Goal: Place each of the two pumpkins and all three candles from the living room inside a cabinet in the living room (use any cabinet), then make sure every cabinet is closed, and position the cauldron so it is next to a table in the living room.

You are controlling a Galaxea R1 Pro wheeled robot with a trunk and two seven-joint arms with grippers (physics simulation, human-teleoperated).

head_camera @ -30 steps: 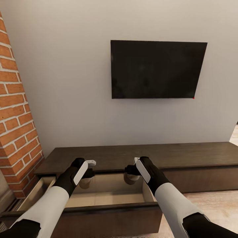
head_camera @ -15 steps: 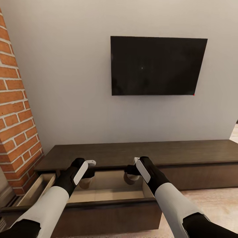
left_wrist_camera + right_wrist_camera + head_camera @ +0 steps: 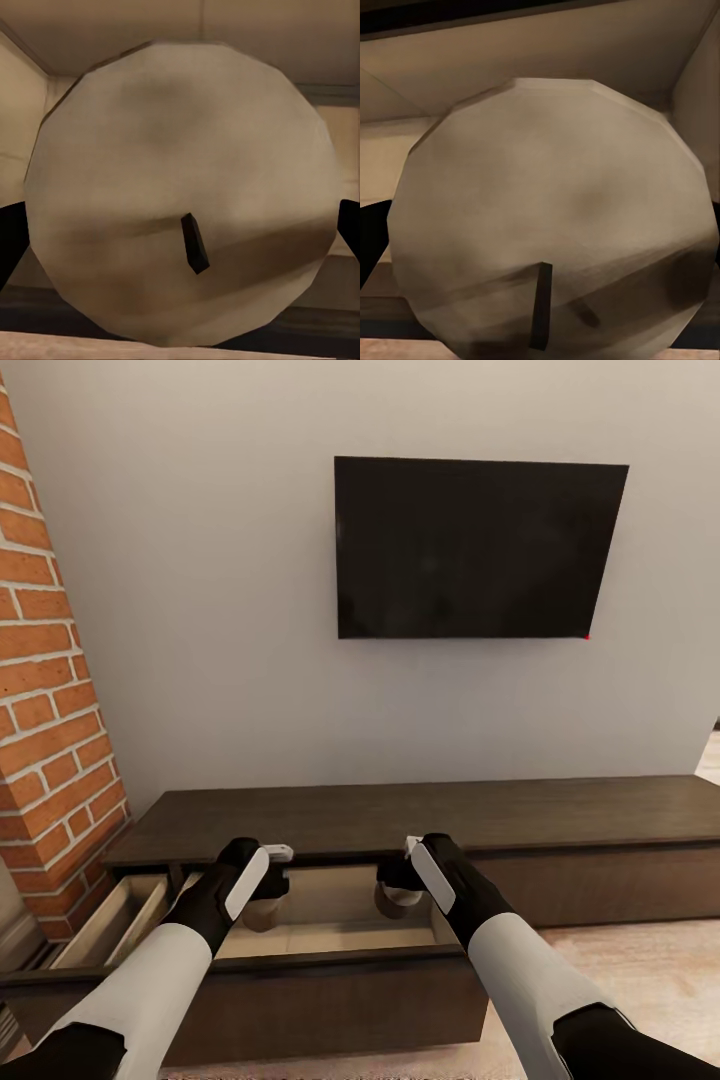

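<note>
The dark brown cabinet (image 3: 560, 810) stands against the wall with a wide drawer (image 3: 330, 990) pulled open toward me. My left gripper (image 3: 263, 898) is shut on a beige candle (image 3: 260, 915) above the drawer's left half. A second candle (image 3: 396, 903) hangs over the drawer's right half in my right gripper (image 3: 397, 888), which is shut on it. In the left wrist view the candle top (image 3: 180, 165) with its dark wick sits between black fingers (image 3: 9, 240). The other candle (image 3: 555, 202) looms just as large in the right wrist view, with the drawer's pale inside behind it.
A second drawer (image 3: 110, 920) at the cabinet's left end also stands open, beside the brick fireplace (image 3: 50, 710). A black TV (image 3: 480, 547) hangs on the wall above. Light wood floor (image 3: 640, 970) shows at the right of the open drawer.
The whole picture has shifted, so the camera moved: TV and cabinet sit higher in view and the open drawer looks shorter. Both grippers stay shut on their candles over the drawer.
</note>
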